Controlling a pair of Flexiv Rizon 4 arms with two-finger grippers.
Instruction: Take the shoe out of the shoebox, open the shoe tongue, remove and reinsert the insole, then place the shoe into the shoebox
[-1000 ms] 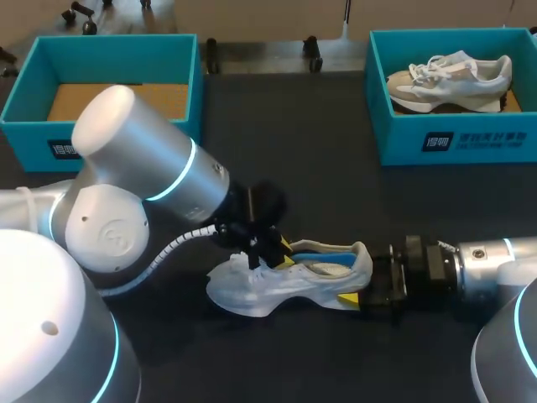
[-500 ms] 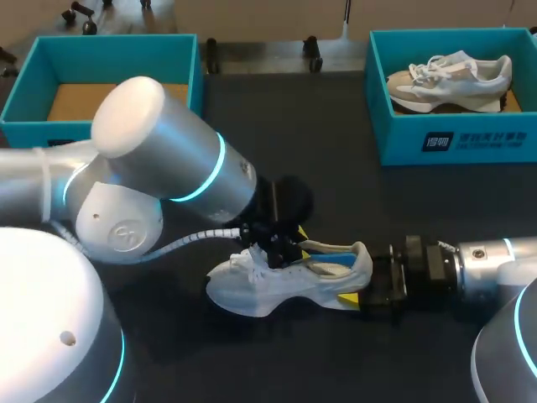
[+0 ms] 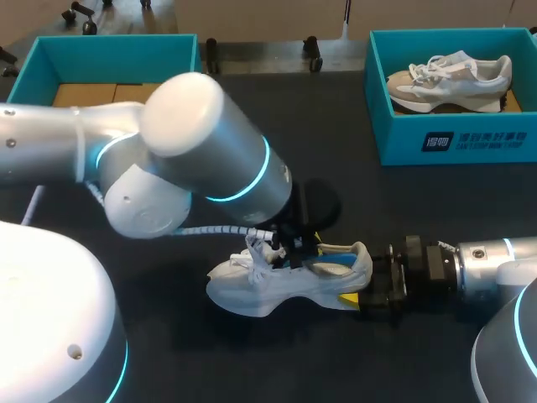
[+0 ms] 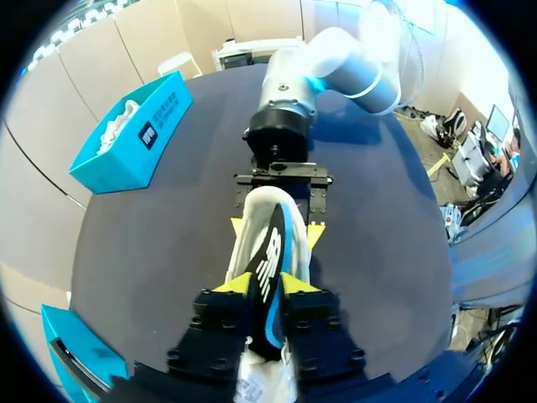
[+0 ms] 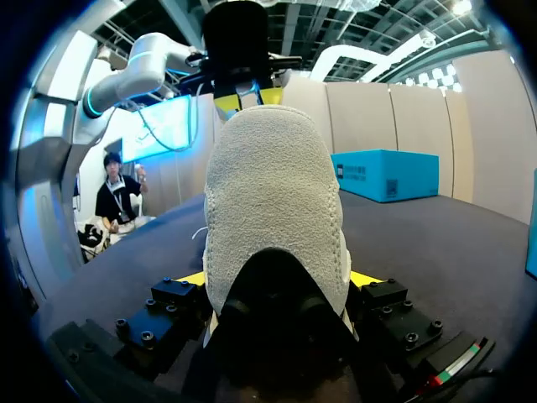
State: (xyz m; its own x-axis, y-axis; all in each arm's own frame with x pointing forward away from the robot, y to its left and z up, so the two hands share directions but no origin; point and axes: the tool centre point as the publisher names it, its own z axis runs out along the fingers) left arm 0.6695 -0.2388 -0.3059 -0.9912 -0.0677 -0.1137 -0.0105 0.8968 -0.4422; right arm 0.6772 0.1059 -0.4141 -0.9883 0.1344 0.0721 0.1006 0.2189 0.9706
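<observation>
While our right claw (image 5: pixel 277 281) is clamped on the heel of the white sneaker (image 3: pixel 252 290) on the table (image 3: pixel 336 168) and our left claw (image 4: pixel 267 285), above its opening, pinches the blue insole (image 4: pixel 273 248), we risk creasing that insole or tugging the heel free if the pull runs crooked.

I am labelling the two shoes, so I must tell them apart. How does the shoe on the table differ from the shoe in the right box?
The table shoe lies on the dark table; the boxed shoe lies in the right box. The table shoe has left fingers over its opening and is pinched by right fingers at its heel; the boxed shoe is untouched. Both are pale lace-up sneakers.
</observation>
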